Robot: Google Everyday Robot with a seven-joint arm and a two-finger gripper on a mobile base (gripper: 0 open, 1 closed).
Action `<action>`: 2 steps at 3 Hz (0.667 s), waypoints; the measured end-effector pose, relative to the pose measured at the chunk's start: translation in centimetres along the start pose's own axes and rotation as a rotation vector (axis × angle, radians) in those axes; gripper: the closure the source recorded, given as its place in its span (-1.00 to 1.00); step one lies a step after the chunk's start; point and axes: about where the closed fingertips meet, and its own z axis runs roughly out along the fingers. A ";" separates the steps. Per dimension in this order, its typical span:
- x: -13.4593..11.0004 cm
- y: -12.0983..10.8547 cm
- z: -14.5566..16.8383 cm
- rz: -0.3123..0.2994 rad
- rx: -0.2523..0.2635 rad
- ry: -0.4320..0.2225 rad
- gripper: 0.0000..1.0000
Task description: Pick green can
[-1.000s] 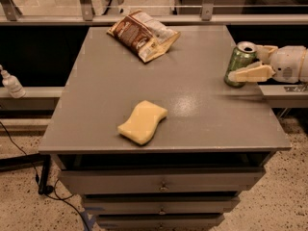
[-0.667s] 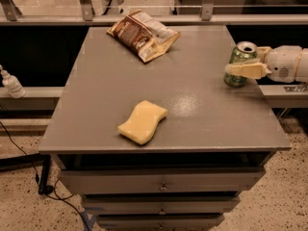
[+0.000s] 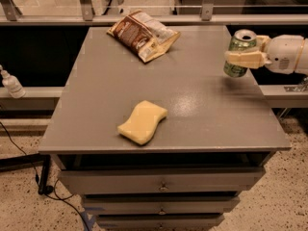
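Observation:
The green can (image 3: 239, 53) has a silver top rim and hangs upright just above the right edge of the grey table (image 3: 202, 105). My gripper (image 3: 246, 57) reaches in from the right on a white arm. Its cream fingers (image 3: 244, 58) are shut around the can's middle. The can's base is clear of the tabletop.
A yellow sponge (image 3: 143, 122) lies near the table's front centre. A brown snack bag (image 3: 143, 34) lies at the back. A rail and glass run behind the table. Drawers sit below the tabletop. A small white bottle (image 3: 10, 82) stands on a ledge at far left.
The gripper has lifted the green can off the tabletop, rising a little at the table's right edge. The sponge and bag have not moved.

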 end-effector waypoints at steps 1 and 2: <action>-4.3 0.1 0.0 -0.046 -0.002 -0.036 1.00; -4.8 0.1 0.0 -0.052 0.000 -0.040 1.00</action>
